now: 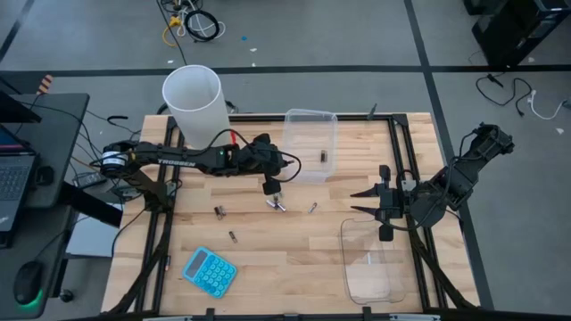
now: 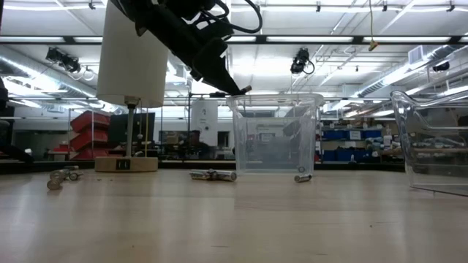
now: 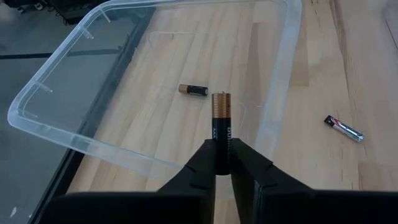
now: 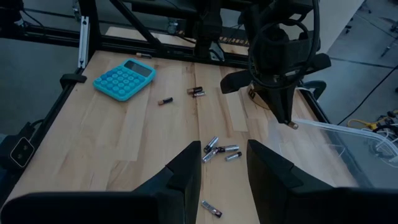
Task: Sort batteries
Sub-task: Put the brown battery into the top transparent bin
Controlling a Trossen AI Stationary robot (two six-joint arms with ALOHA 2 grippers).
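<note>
My left gripper (image 1: 273, 184) hangs over the table's middle, at the near left corner of a clear plastic tub (image 1: 310, 143), and is shut on a battery (image 3: 221, 115) with a dark body and a copper end. One dark battery (image 3: 193, 89) lies on the tub's floor. Several more batteries lie on the wood: a small pile (image 1: 278, 205), one (image 1: 312, 208) near it, and four (image 1: 219, 211) (image 1: 234, 236) farther left. My right gripper (image 1: 384, 203) waits open at the table's right side, with nothing between its fingers (image 4: 186, 171). My left gripper pinches the battery's dark end (image 3: 222, 138) between its two fingertips. The battery lies along the fingers and sticks out past them, copper end foremost. The fingers slant down from the table's left. The battery is lifted clear, about level with the tub's rim (image 2: 241, 93).
A second clear tub (image 1: 370, 259) stands at the near right, close to my right gripper. A blue calculator (image 1: 210, 270) lies near the front left. A tall white cylinder (image 1: 194, 98) on a stand rises at the far left. Bare wood lies between calculator and near tub.
</note>
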